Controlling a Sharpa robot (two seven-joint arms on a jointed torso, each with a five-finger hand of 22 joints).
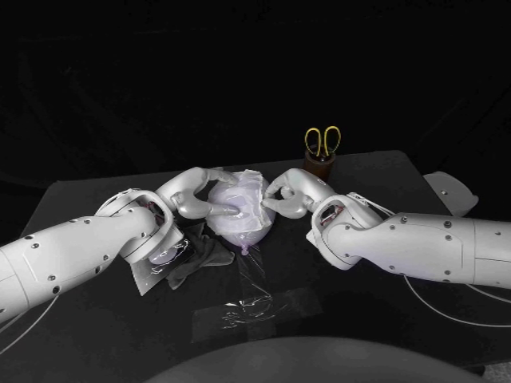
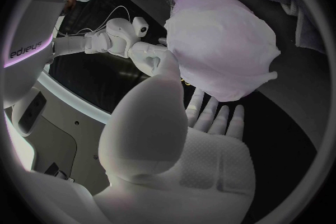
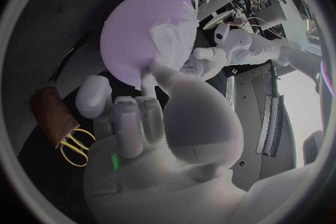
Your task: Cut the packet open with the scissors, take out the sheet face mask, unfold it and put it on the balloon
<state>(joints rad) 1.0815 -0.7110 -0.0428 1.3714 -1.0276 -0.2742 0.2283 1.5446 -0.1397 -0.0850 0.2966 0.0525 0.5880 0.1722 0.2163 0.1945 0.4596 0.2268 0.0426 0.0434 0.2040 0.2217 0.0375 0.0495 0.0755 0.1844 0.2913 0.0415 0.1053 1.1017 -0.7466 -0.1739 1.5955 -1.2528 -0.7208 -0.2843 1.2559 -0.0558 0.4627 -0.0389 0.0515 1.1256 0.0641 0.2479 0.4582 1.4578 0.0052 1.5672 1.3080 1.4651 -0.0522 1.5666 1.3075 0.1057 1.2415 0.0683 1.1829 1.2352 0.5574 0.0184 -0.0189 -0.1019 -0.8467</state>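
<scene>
A pale purple balloon (image 1: pixel 242 219) is held above the table's middle, knot downward, with the white sheet mask (image 1: pixel 237 191) draped over its top. My left hand (image 1: pixel 196 199) grips the balloon from the left; its thumb (image 2: pixel 168 70) lies on the mask-covered balloon (image 2: pixel 224 50). From the right, my right hand (image 1: pixel 290 195) holds the mask's edge, and its thumb (image 3: pixel 155 75) presses the mask (image 3: pixel 171 39) to the balloon (image 3: pixel 133 28). The yellow-handled scissors (image 1: pixel 322 140) stand in a brown holder (image 1: pixel 318 166) behind. The cut clear packet (image 1: pixel 242 307) lies in front.
A dark cloth (image 1: pixel 200 255) and clear wrapping lie on the table under my left forearm. The scissors (image 3: pixel 73 144) and holder (image 3: pixel 50 115) stand close behind my right hand. The table's right edge (image 1: pixel 434 191) runs behind my right arm.
</scene>
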